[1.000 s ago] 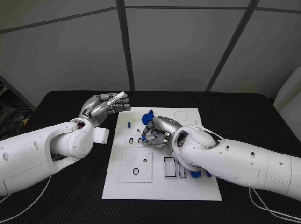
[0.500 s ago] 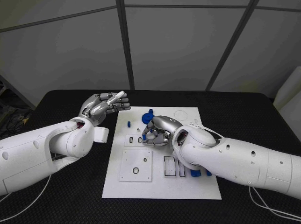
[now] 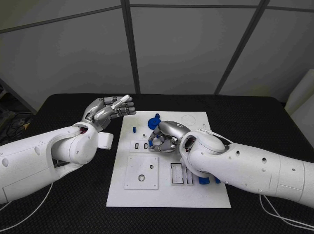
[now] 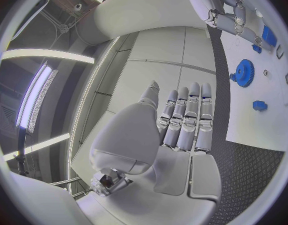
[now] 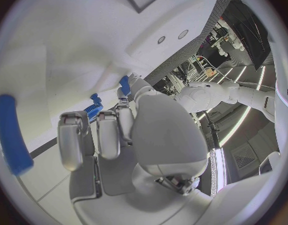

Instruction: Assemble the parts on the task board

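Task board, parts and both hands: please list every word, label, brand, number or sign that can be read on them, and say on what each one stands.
No readable text in any view.
The task board carries only outlines of slots and holes, no letters or numbers.
The blue gear and the other blue parts are plain.
The left hand and the right hand bear no legible marking.

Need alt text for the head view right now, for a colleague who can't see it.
The right hand is curled low over the white task board, by a blue gear. The left hand hangs raised beside the board's left edge, fingers holding nothing.
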Tool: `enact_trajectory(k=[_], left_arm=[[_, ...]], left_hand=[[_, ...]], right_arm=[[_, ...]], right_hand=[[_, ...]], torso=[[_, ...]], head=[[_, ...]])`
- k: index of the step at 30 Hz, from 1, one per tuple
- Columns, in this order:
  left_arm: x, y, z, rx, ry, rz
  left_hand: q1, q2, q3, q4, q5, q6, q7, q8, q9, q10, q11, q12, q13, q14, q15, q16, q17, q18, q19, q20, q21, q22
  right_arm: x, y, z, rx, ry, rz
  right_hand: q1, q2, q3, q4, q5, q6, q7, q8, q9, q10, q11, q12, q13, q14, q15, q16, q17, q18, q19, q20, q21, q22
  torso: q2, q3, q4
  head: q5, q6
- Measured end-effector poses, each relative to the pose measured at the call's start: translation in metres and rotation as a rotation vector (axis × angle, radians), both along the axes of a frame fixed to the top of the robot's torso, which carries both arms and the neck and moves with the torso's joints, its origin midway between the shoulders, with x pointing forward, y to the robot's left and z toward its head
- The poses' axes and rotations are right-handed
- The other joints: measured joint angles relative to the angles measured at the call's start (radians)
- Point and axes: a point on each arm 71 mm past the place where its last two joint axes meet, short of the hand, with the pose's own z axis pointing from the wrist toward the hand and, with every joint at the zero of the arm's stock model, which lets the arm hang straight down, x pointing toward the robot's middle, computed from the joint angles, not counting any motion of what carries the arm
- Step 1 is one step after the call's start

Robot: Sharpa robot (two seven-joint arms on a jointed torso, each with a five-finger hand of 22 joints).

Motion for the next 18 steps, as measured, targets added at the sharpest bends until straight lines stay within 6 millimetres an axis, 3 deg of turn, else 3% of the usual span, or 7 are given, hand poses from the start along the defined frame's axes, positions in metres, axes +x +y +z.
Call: enact_trajectory(k=[18], left_arm=[[0.0, 0.0002, 0.0, 0.0, 0.0, 0.0]], left_hand=[[0.0, 0.0, 0.0, 0.0, 0.0, 0.0, 0.0, 0.0, 0.0, 0.0, 0.0, 0.0, 0.0, 0.0, 0.0, 0.0, 0.0, 0.0, 0.0, 0.0, 0.0, 0.0]], right_arm=[[-0.0004, -0.0007, -0.0021, -0.012, 0.008, -0.002]], right_hand=[[-0.036, -0.02, -0.014, 0.008, 0.0, -0.042, 0.012, -0.007, -0.001, -0.016, 0.009, -0.023, -0.001, 0.0, 0.008, -0.004, 0.0, 0.0, 0.002, 0.002, 0.0, 0.0]], torso=[[0.0, 0.0, -0.0003]], head=[[0.0, -0.002]])
